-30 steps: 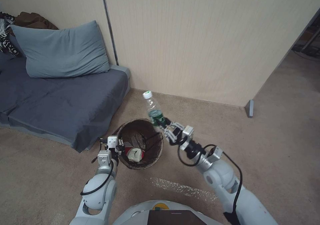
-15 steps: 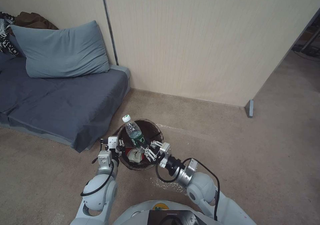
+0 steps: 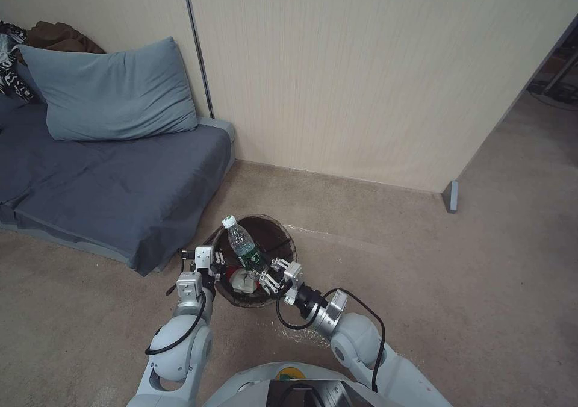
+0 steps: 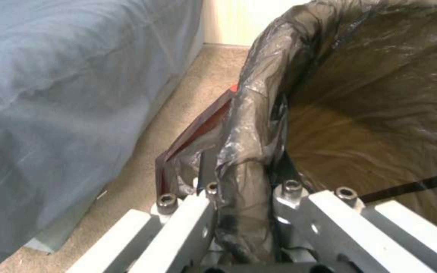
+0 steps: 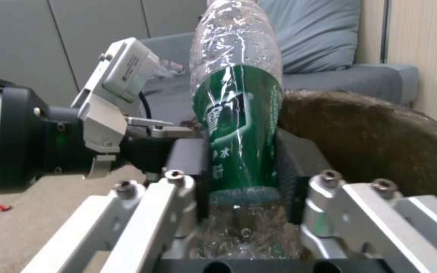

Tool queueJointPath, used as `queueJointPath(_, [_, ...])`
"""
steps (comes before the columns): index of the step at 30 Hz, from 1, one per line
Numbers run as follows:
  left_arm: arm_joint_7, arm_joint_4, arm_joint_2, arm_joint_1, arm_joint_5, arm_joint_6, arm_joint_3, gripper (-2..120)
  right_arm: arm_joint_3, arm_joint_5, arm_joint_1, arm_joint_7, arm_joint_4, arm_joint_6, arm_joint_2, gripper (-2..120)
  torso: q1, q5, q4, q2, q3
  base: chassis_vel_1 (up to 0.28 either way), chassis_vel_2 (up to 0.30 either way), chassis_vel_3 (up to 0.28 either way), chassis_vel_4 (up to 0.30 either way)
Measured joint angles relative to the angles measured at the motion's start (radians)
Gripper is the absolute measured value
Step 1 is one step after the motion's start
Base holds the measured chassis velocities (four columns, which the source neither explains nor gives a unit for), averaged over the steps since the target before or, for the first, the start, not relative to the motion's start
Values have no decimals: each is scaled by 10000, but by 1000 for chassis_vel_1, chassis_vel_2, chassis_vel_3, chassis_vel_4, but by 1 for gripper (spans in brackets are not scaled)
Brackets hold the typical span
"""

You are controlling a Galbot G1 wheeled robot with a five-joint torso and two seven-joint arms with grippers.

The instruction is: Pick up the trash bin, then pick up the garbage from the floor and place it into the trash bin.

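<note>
Risk first — the bottle (image 3: 242,243) stands tall and tilted over the trash bin (image 3: 283,265), cap leaning to the far left, so a release here could, I'd judge, tip it onto the rim and out to the floor. The right end effector (image 3: 265,273) clamps it at the green label, low on the body, right above the bin's near side. The left end effector (image 3: 212,267) pinches the bag-lined rim on the bin's left — a slip there would drop everything.
</note>
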Motion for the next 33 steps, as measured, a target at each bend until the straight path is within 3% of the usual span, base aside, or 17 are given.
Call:
queueJointPath(8, [7, 11, -2, -2, 1, -7, -5, 3, 132, -144, -55, -152, 15, -4, 0, 66, 0, 0, 0, -1, 0, 0, 0, 0, 0])
queueJointPath(12, [11, 13, -3, -1, 1, -12, -6, 3, 174, -166, -91, -175, 67, -4, -8, 74, 0, 0, -1, 0, 0, 0, 0, 0, 0])
queueJointPath(18, [18, 26, -4, 4, 2, -27, -10, 3, 285, -322, -237, -255, 253, -2, 3, 98, 0, 1, 0, -1, 0, 0, 0, 0, 0])
queueJointPath(26, [42, 5, 13, 14, -2, -27, -58, 3, 669, -624, -503, -249, 982, 117, 8, 100, 0, 1, 0, 0, 0, 0, 0, 0, 0])
queueJointPath(33, [52, -84, 110, 30, -87, -58, -104, 3, 2048, -1836, -1438, 938, 2846, 198, 527, 100, 0, 2, -1, 0, 0, 0, 0, 0, 0])
